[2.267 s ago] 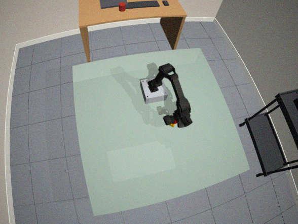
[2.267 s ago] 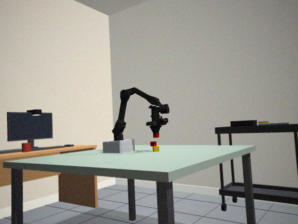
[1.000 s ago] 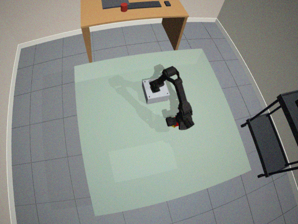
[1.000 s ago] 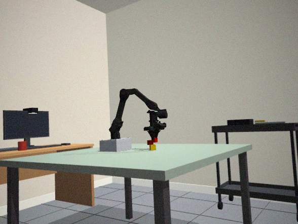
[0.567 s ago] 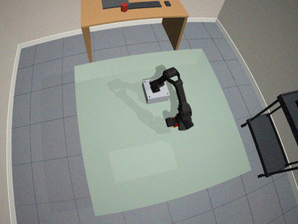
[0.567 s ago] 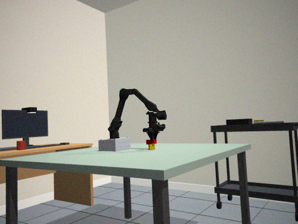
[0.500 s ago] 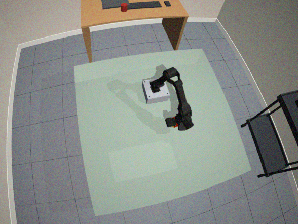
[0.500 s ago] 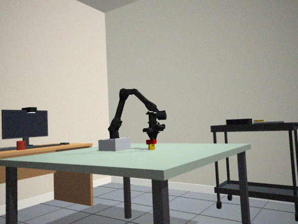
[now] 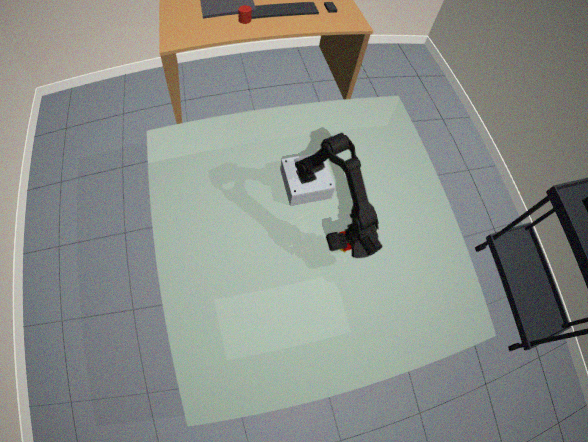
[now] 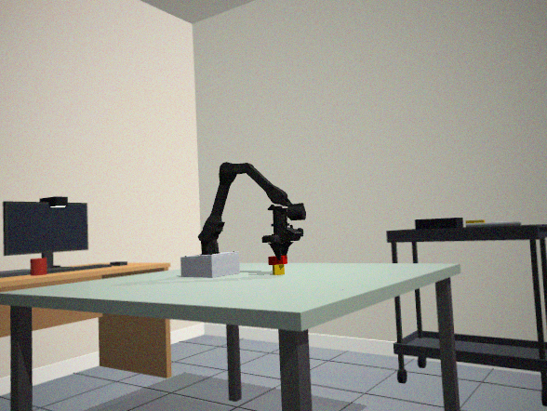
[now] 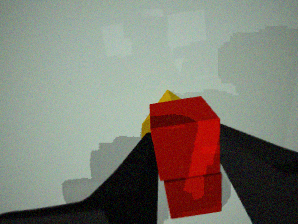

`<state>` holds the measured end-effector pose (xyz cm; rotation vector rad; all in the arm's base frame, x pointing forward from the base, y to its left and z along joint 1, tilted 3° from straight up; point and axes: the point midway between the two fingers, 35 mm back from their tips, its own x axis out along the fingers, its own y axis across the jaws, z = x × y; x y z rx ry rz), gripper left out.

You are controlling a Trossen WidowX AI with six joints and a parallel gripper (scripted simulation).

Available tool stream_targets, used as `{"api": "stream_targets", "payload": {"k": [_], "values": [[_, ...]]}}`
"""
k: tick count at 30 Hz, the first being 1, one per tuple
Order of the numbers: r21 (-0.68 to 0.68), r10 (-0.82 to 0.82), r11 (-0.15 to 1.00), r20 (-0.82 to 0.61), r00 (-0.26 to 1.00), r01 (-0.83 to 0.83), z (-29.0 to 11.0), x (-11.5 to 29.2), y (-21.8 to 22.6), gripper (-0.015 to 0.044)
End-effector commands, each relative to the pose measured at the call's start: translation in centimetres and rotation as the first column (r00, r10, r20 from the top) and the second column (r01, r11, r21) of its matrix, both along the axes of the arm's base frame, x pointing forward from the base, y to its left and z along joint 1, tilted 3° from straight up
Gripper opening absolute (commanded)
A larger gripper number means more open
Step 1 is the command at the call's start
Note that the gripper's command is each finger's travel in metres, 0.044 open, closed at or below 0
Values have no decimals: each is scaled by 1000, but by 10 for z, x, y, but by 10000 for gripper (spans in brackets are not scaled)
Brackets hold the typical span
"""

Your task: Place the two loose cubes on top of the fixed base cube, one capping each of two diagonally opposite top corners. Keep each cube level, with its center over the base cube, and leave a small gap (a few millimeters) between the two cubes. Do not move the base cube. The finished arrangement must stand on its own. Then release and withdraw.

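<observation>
Around the pale green worktop [image 9: 250, 350] stand a wooden desk [image 9: 280, 30] at the upper edge and a dark cart [image 10: 465, 233] at the right, both well apart from the arm. The arm's white mount box [image 9: 320, 192] sits near the worktop's middle. I count two red cubes and one yellow base cube [image 10: 278, 270]. The hand [image 10: 278, 255] is clenched on one red cube [image 11: 185, 137], low over the base cube; the second red cube [image 11: 194, 195] lies just beside it in the wrist view. Broad worktop remains toward every edge.
</observation>
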<state>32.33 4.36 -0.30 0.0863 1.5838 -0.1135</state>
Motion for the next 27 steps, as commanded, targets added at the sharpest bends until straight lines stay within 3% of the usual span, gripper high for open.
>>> {"api": "stream_targets", "payload": {"k": [1,27], "values": [[5,-3,1000,2,1000,3,0,1,1,205],[0,0,1000,0,1000,0,35,1,0,205]]}}
